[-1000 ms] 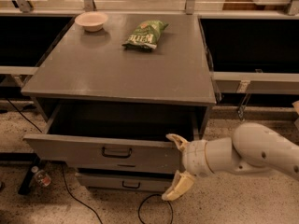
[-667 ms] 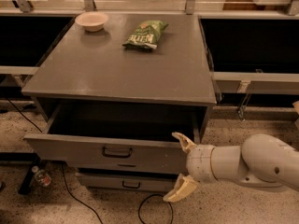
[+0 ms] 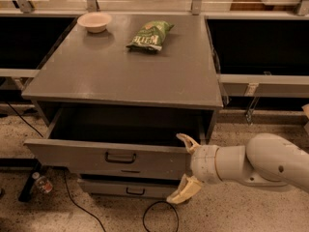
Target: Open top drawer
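Top drawer (image 3: 82, 153) standing open, grey inside exposed, gripper (image 3: 185, 166) at the front's right end, fingers spread wide, green chip bag (image 3: 150, 35) and bowl (image 3: 94, 21) on cabinet top (image 3: 125, 74).

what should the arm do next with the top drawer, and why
Probably back the gripper straight away from the top drawer: the drawer already stands pulled well out, its inside showing, and the gripper hangs open by its right end, off the handle.

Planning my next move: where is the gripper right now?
Camera view, lower right: the gripper sits at the right end of the pulled-out top drawer front, jaws open, right of its black handle.
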{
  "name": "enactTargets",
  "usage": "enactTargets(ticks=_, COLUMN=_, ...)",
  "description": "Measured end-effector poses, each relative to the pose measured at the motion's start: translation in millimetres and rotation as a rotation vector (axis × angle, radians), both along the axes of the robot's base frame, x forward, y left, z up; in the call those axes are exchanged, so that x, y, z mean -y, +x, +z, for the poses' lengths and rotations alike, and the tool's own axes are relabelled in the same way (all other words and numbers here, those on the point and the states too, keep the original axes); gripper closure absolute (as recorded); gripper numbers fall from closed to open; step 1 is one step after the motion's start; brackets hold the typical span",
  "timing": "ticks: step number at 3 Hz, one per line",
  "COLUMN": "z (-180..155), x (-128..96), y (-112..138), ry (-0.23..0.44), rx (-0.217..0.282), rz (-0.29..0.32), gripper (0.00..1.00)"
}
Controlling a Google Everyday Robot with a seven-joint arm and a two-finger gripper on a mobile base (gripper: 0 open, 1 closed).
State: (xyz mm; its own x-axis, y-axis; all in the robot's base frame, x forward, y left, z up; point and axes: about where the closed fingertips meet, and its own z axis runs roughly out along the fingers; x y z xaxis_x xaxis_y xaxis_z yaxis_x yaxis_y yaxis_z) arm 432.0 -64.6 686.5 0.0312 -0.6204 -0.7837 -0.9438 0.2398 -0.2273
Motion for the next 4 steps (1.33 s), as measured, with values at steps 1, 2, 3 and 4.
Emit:
enactTargets(ticks=1, z=-2, x=-4, y=7, ry=0.003, rx=-0.011, rz=0.002, gripper=0.0)
enactTargets(ticks=2, z=-7, x=-9, y=13, ry=0.002, rx=-0.027, rz=0.009, gripper=0.0)
enactTargets(ticks=3, z=-24, x=-18, y=18, ry=-0.018, rx=-0.074, rz=0.029, gripper=0.0)
enactTargets(ticks=4, z=-23, x=-23, y=17, ry=-0.018, rx=-0.075, rz=0.052, gripper=0.0)
